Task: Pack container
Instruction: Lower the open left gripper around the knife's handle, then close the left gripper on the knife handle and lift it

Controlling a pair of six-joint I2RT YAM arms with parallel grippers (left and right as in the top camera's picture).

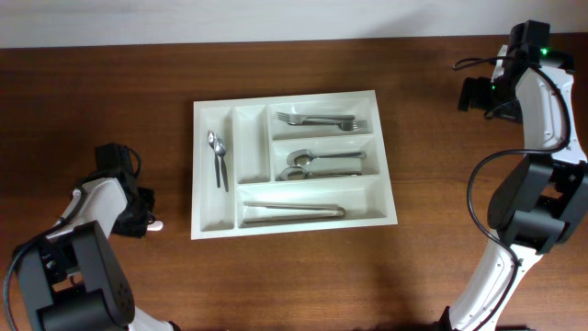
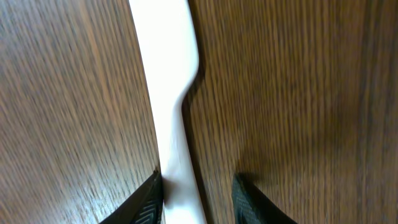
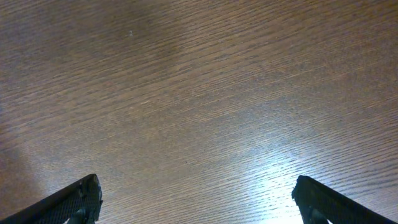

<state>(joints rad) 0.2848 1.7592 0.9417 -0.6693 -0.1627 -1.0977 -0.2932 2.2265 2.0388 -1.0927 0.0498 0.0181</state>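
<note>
The container (image 1: 292,223), a white cutlery tray, lies at the table's middle. Its top long compartment holds forks (image 1: 317,119), the middle one spoons (image 1: 322,164), the bottom one long metal pieces (image 1: 292,211). Small spoons (image 1: 218,154) lie in the leftmost narrow compartment; the second narrow one is empty. My left gripper (image 1: 140,219) is low at the table, left of the tray. In the left wrist view its jaws (image 2: 198,182) are open around a white plastic utensil handle (image 2: 166,93) lying on the wood; the left finger touches it. Its tip shows overhead (image 1: 157,224). My right gripper (image 1: 475,94) is open and empty (image 3: 198,190).
The dark wooden table (image 1: 432,267) extends on all sides of the tray. The right arm's base (image 1: 537,216) stands at the front right, the left arm's base (image 1: 69,285) at the front left. A light wall edge runs along the back.
</note>
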